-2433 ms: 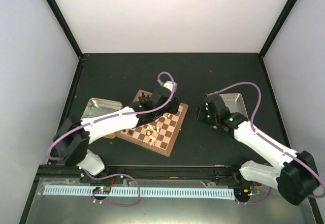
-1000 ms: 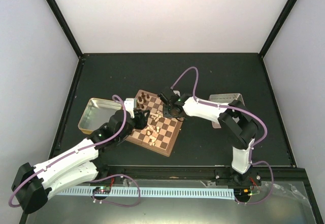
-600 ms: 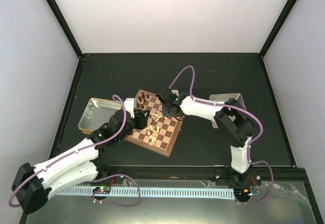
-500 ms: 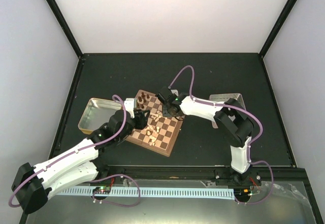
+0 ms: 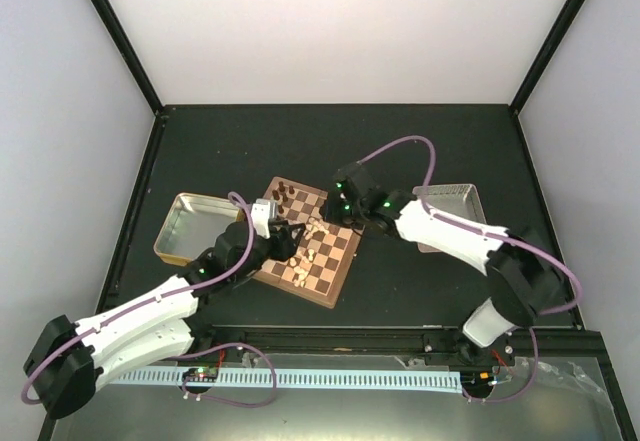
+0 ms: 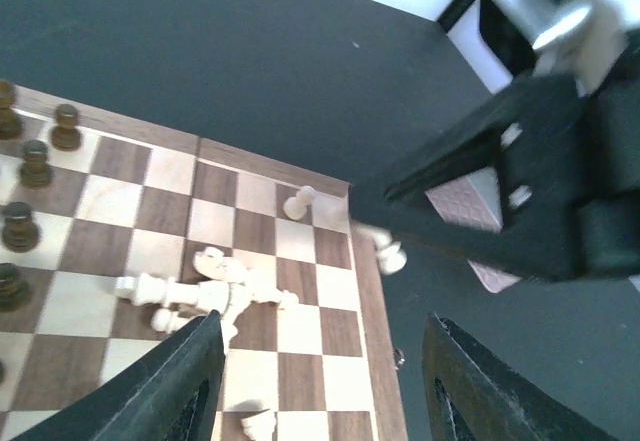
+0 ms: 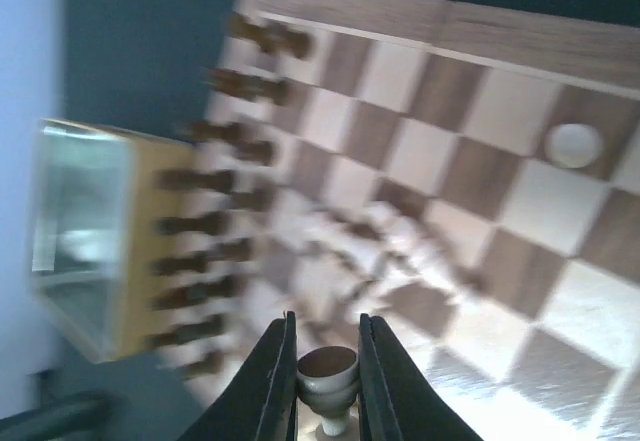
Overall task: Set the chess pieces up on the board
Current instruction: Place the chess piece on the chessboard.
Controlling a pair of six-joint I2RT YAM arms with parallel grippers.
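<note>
Wood of this kind is probably light, stiff and smooth, so the chess pieces (image 6: 205, 291), which lie tumbled in a heap near the middle of the board (image 6: 268, 158), may roll or slip easily. The right gripper (image 7: 326, 336) is clamped on one cream piece (image 7: 329, 379) by its sides. A low, narrow hold seems safest. The left gripper (image 6: 322, 329) hovers over the board, jaws apart and empty.

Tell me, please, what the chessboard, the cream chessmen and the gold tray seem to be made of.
Square checked chessboard: apparently wood, smooth satin finish; grain streaks show in the tan squares. Small cream chessmen: probably pale wood, possibly plastic; matte, too small to tell. Rectangular gold tray: seemingly thin metal; its floor is shiny and reflective.
</note>
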